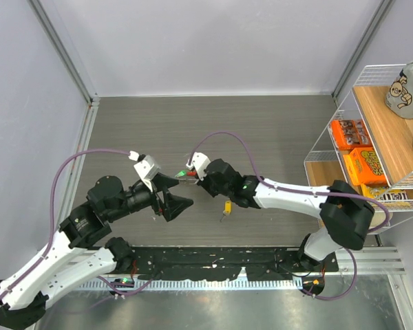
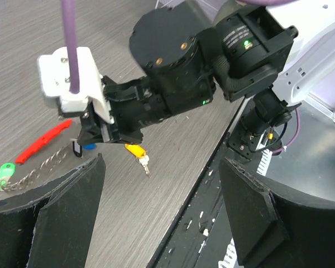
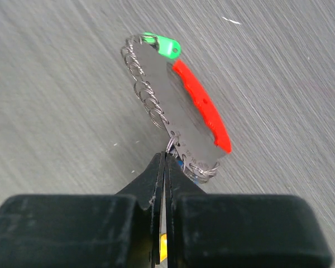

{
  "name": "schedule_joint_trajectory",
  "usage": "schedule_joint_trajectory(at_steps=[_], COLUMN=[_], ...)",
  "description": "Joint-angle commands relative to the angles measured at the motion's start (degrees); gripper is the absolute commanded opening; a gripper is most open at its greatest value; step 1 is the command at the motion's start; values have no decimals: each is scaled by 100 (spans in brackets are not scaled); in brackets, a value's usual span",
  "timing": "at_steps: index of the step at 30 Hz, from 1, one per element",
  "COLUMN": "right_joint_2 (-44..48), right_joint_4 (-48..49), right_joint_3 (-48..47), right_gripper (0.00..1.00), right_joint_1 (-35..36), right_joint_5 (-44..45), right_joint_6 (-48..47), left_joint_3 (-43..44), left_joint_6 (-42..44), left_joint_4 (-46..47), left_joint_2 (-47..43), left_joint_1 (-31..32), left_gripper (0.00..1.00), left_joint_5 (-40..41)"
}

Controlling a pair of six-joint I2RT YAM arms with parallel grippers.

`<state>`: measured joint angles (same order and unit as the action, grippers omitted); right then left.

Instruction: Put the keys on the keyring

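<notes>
As it pinches keyring (image 3: 171,142), right arm (image 1: 289,194) stretches.

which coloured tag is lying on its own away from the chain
The yellow tag: it lies alone with its key, clear of the chain, while the green tag, red handle and blue tag all sit beside that chain.

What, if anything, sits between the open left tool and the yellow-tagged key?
Nothing visible. The yellow-tagged key lies on bare table straight ahead of the open left tool. The right tool, shut on the keyring, hangs close beside the key, so approach room looks tight.
</notes>
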<state>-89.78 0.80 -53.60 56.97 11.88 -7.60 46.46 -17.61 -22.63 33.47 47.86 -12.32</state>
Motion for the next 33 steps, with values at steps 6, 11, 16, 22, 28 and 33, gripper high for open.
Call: schedule_joint_trajectory(at_steps=[6, 11, 16, 22, 28, 33], right_joint_2=[1084, 1480, 1858, 2376, 2869, 3124], right_joint_4=[-247, -825, -1494, -1969, -2004, -2171], right_joint_3=[96, -114, -536, -853, -941, -1134], right_gripper=[6, 6, 6, 5, 6, 6], right_joint_1=[-371, -459, -468, -459, -459, -459], right_joint_5=[-2494, -3419, -4227, -4896, -5380, -5749], right_joint_6=[416, 320, 259, 338, 548, 619], left_joint_3=[276, 381, 408, 364, 241, 118], left_joint_6=[-173, -226, -138, -85, -199, -296], left_joint_4=[101, 57, 31, 259, 698, 1225], left_joint_2=[-271, -324, -350, -368, -377, -350], left_joint_1=[-13, -22, -22, -13, -13, -13], left_gripper=[89, 89, 89, 89, 88, 88], left_joint_5=[-385, -561, -763, -1158, -1528, -1844])
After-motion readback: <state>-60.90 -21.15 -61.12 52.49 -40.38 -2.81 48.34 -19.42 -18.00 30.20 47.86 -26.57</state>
